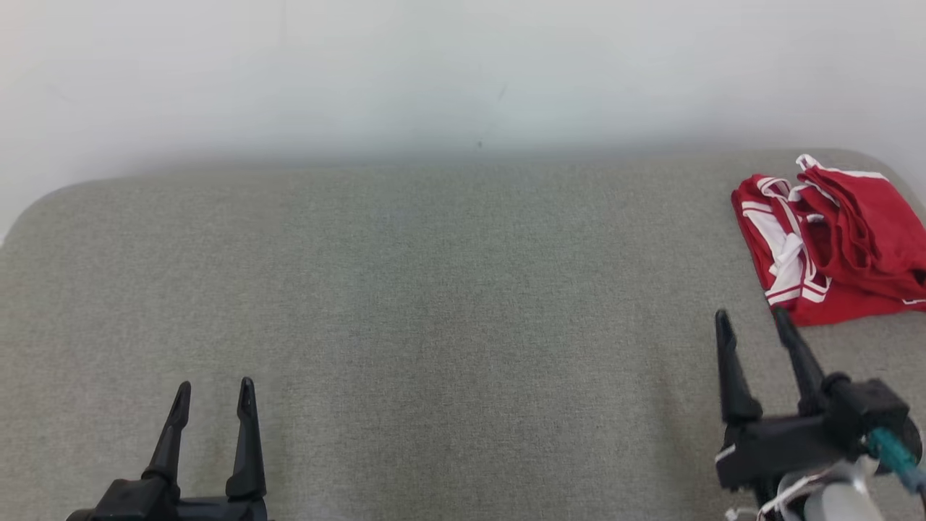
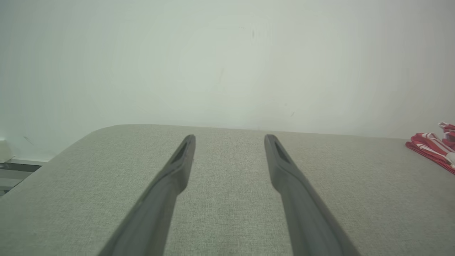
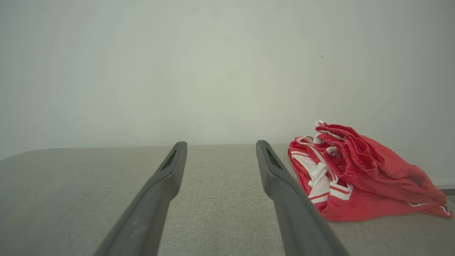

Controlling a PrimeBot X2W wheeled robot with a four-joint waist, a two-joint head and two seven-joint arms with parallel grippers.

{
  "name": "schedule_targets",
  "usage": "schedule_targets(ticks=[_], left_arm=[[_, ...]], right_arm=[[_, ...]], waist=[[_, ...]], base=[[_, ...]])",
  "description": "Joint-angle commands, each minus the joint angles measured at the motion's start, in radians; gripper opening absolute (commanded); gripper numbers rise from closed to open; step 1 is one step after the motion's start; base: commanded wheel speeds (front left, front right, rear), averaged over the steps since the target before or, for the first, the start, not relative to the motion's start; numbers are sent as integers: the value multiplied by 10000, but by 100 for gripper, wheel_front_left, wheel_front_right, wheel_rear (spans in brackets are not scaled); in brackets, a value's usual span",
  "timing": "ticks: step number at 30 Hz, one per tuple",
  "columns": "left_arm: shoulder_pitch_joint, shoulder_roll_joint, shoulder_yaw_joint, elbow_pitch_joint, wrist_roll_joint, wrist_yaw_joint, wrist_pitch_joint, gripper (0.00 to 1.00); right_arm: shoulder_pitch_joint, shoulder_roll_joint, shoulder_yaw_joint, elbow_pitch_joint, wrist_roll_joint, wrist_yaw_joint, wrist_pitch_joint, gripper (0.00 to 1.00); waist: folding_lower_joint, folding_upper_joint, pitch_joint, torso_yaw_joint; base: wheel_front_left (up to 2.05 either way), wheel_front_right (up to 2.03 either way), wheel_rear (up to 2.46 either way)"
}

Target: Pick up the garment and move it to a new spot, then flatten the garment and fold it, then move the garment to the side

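The garment (image 1: 832, 239) is red with white stripes and lies bunched in a heap at the far right of the grey padded table (image 1: 434, 289). It shows close up in the right wrist view as the garment (image 3: 359, 174), and as a red sliver of garment (image 2: 432, 147) at the right edge of the left wrist view. My right gripper (image 1: 752, 315) is open just short of the heap, slightly to its left, with nothing between its fingers. My left gripper (image 1: 215, 391) stands open near the table's front left, far from the cloth, also holding nothing.
A pale wall (image 1: 434, 72) runs directly behind the table's far edge. The table's corners are rounded, and the garment lies close to the right rear corner. Bare grey fabric stretches between the two grippers.
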Motion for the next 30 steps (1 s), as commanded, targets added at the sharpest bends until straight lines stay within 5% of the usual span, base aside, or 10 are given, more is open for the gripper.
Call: schedule_targets(ticks=[1, 9, 18, 19, 30], left_arm=[[75, -22, 16, 33, -54, -2, -28, 100], [129, -39, -74, 307, -94, -7, -28, 100], [-73, -36, -179, 525, -61, -10, -28, 100], [14, -40, -173, 536, -71, -2, 0, 0], [81, -90, -91, 996, -1347, -1, 358, 0]], right_arm=[[313, 157, -54, -149, -75, -31, 36, 100], [1702, 962, -209, -956, -162, -31, 58, 100], [1939, 1168, -58, -817, -318, -31, -52, 100], [1870, 1149, -67, -837, -278, 0, -21, 0], [1956, 1136, -121, -429, 1015, -1, 281, 0]], waist=[[1, 1, -112, 76], [1, 1, -211, 67], [1, 1, -277, 79], [1, 1, -277, 77], [1, 1, -296, 81]], base=[[0, 0, 0], [0, 0, 0], [0, 0, 0], [0, 0, 0], [0, 0, 0]])
